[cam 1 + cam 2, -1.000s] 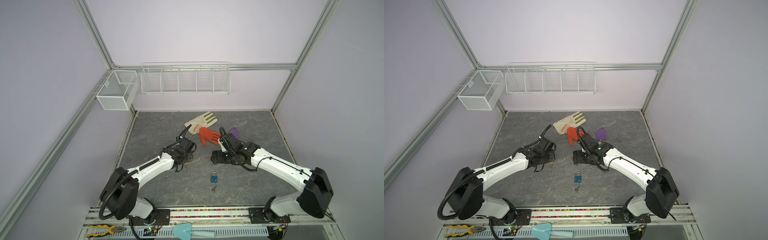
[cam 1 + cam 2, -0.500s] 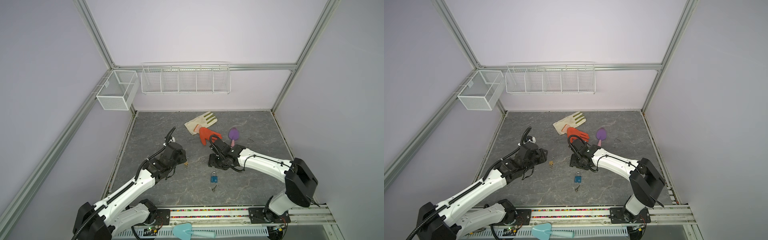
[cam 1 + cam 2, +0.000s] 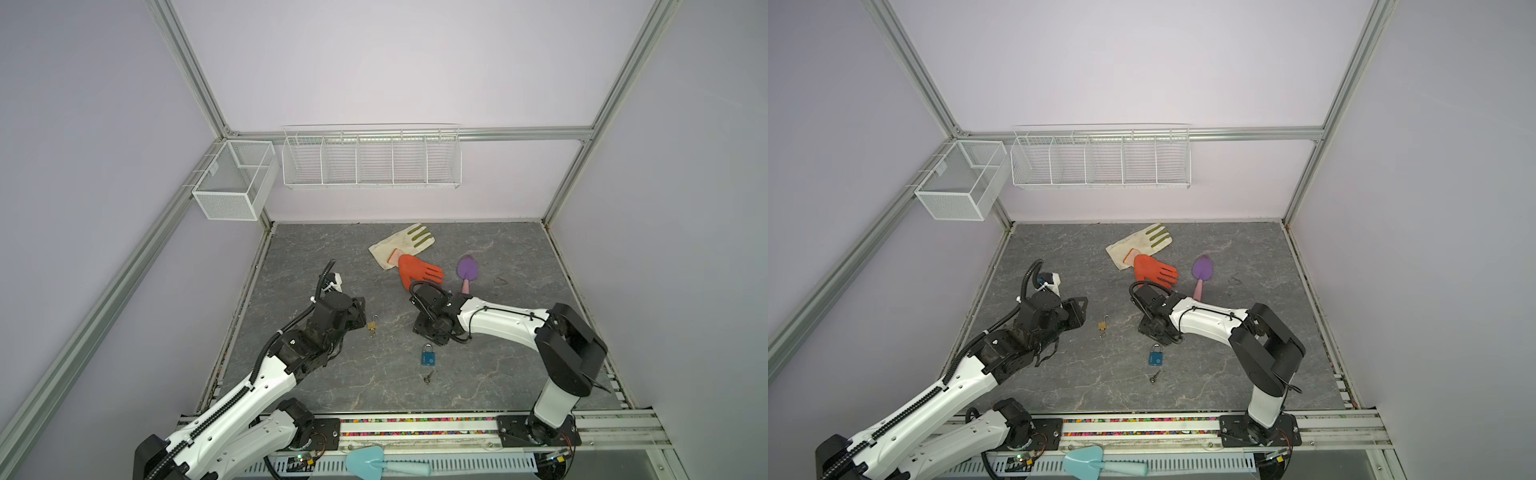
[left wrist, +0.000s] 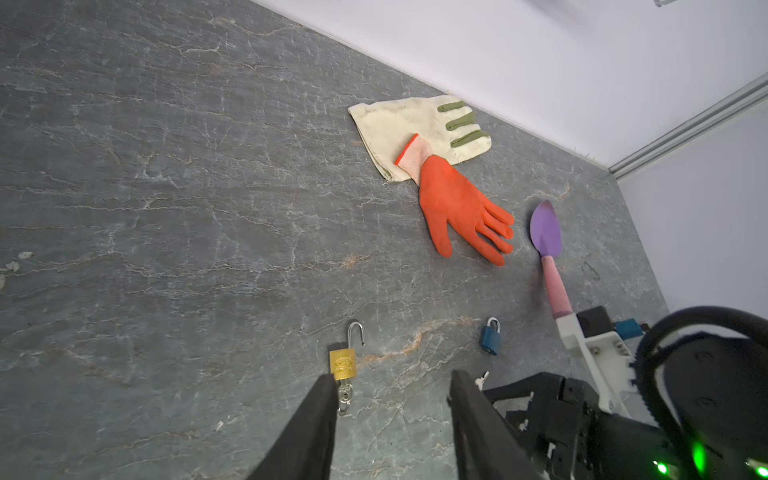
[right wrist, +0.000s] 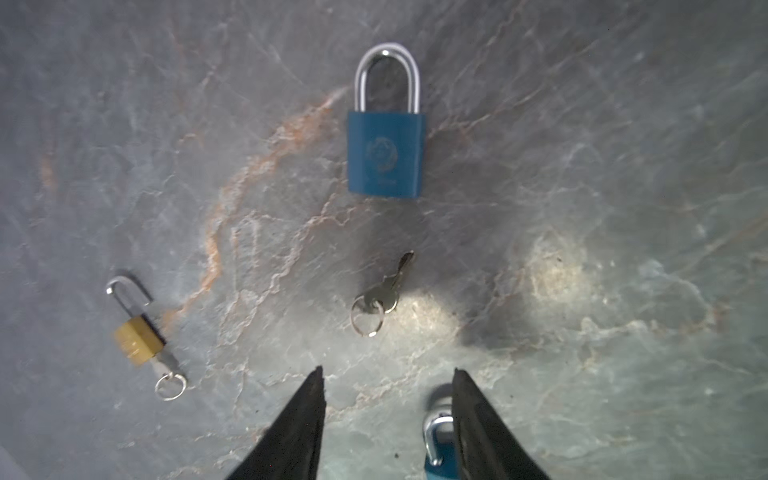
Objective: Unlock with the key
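A small brass padlock (image 3: 372, 328) lies on the grey table with its shackle swung out and a ringed key (image 4: 345, 395) in its base. My left gripper (image 4: 392, 380) hovers just left of it, open and empty, and one fingertip overlaps that key in the left wrist view. A blue padlock (image 3: 428, 358) with its shackle closed lies at centre front. A loose key (image 3: 427, 377) lies just in front of it. My right gripper (image 3: 432, 336) hangs close behind it, open. In the right wrist view another blue padlock (image 5: 436, 451) peeks beside one finger (image 5: 469, 415), not pinched.
A cream glove (image 3: 401, 245), an orange glove (image 3: 419, 270) and a purple trowel (image 3: 468, 270) lie behind the right gripper. A wire rack (image 3: 370, 158) and a mesh basket (image 3: 232, 183) hang on the walls. A light-blue trowel (image 3: 374, 459) rests on the front rail.
My left arm has lifted its gripper higher, leaving the brass padlock lying uncovered on the table. The right arm's elbow has folded back while its gripper stays by the blue padlock.
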### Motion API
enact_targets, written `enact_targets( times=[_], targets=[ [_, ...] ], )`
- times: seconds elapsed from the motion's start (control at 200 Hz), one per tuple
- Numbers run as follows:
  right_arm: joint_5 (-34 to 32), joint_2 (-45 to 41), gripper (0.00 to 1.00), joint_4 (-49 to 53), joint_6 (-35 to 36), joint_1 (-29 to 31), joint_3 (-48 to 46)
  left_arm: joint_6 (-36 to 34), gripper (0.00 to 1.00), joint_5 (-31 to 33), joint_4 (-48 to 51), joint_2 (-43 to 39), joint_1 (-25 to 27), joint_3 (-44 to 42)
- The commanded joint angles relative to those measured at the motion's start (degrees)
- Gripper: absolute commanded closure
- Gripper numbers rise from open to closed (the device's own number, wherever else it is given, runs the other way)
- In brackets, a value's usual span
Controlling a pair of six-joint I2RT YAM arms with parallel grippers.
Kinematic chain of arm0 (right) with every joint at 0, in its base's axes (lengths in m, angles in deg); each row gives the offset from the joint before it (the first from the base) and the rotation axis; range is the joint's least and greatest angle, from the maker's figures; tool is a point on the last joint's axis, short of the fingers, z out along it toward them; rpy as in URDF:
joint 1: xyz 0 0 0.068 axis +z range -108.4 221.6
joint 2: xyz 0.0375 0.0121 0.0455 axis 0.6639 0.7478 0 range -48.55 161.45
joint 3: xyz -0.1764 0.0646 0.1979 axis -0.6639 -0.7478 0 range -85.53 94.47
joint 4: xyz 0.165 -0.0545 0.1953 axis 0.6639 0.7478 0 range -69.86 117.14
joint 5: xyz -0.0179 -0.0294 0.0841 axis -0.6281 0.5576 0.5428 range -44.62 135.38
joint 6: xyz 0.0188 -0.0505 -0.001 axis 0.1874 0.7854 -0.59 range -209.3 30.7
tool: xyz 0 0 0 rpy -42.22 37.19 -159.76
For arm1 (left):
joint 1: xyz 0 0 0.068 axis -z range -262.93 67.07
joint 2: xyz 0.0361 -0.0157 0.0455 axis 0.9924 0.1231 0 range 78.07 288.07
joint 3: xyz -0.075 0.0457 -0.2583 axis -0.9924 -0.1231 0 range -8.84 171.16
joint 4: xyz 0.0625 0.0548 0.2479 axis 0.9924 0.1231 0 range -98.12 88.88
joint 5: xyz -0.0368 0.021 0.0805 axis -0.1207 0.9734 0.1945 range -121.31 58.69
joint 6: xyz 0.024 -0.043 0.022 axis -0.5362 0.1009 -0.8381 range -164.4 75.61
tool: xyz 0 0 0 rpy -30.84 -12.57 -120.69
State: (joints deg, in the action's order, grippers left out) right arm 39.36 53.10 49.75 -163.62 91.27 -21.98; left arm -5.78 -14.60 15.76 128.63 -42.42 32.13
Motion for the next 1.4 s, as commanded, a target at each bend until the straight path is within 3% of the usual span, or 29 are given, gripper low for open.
enact_targets(
  times=[0.0, 0.22, 0.595, 1.394],
  targets=[
    [-0.7, 1.6, 0.53, -0.8, -5.6, 0.3, 0.9, -3.5, 0.55, 0.7, -0.3, -1.0, -0.3, -0.1],
    [-1.9, 4.6, 0.56, 0.6, -5.9, 0.4, 3.7, -5.5, 0.55, 0.0, -0.7, -0.5, -0.3, 0.2],
    [-3.0, 8.0, 0.7, 2.9, -6.3, 0.3, 5.9, -7.1, 0.55, -0.3, -1.0, -0.8, -0.3, 0.2],
    [-4.2, 9.9, 0.89, 5.2, -2.4, -0.8, 8.3, -5.9, 0.55, -1.9, -3.6, 0.6, -0.3, -0.3]
  ],
)
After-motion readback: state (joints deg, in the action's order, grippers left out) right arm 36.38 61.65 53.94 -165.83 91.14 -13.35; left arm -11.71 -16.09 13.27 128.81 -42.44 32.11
